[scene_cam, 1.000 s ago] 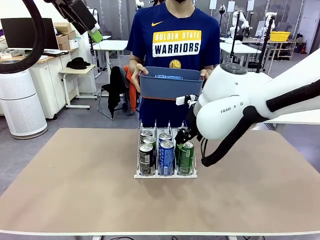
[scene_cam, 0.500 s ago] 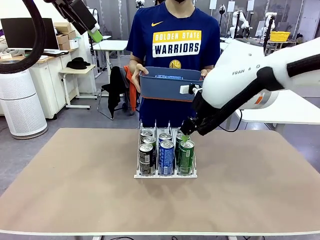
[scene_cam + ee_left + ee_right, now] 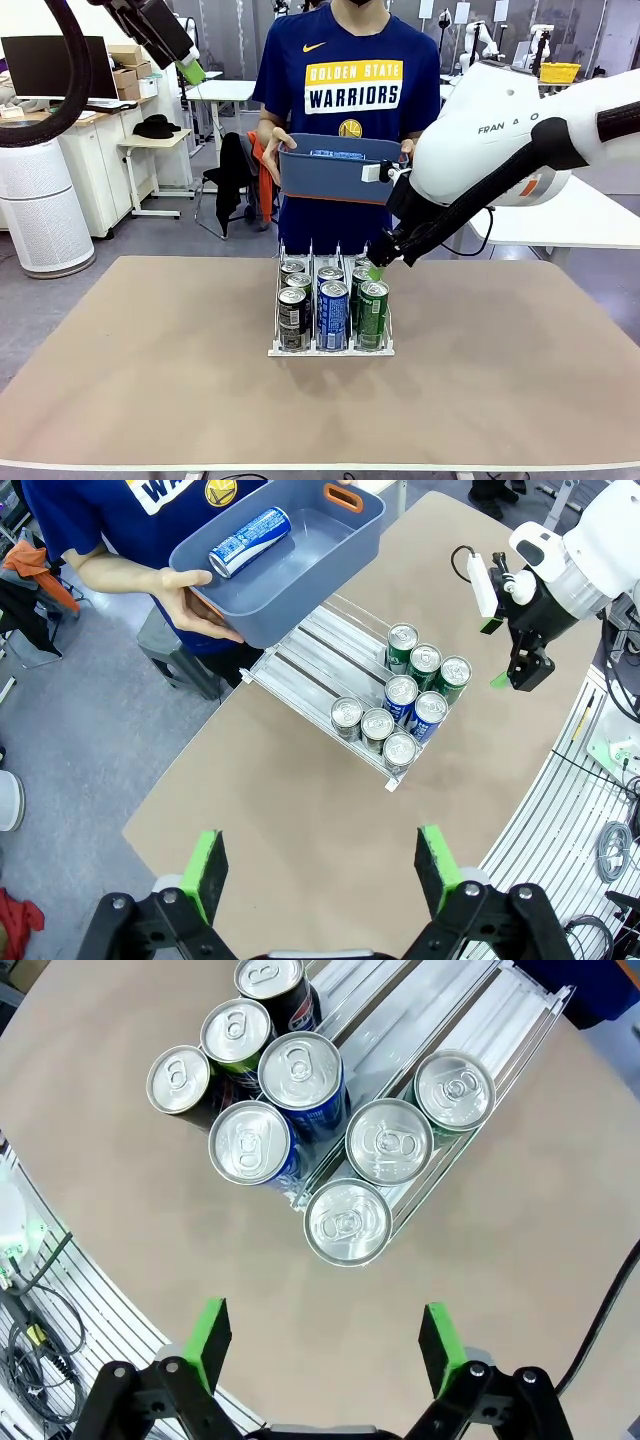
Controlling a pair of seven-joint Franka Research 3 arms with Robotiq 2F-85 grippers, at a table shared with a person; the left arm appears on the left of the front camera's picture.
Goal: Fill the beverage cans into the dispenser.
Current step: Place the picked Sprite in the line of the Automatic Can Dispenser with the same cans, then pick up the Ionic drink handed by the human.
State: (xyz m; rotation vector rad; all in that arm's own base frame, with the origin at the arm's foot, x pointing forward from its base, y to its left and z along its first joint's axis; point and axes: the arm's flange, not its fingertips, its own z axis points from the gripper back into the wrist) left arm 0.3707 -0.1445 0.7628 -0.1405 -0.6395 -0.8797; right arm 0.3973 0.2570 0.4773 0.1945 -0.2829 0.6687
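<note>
From the front, the dispenser sits mid-counter, nearer the far edge, with cans standing upright in its three lanes: dark ones on the left, blue ones in the middle, green ones on the right, all crowded to the near end. The right jaws hang just above the front of the green lane, one green pad close over a can top; they are spread and hold nothing. The left jaws are raised high at the upper left, well apart from the counter. Across the counter a person holds a blue bin in both hands, above and behind the dispenser, with a blue-and-white can lying in it. From the left wrist, looking down from high up, the left jaws' pads stand wide apart with nothing between them. Eight cans show in the dispenser: three green, two blue, three dark. The bin hovers over the lanes' empty far end, and the one can lies on its side inside. From the right wrist, the right jaws' pads are wide open and empty, with the green lane's front can just ahead of them. The lanes behind the cans are bare.
</note>
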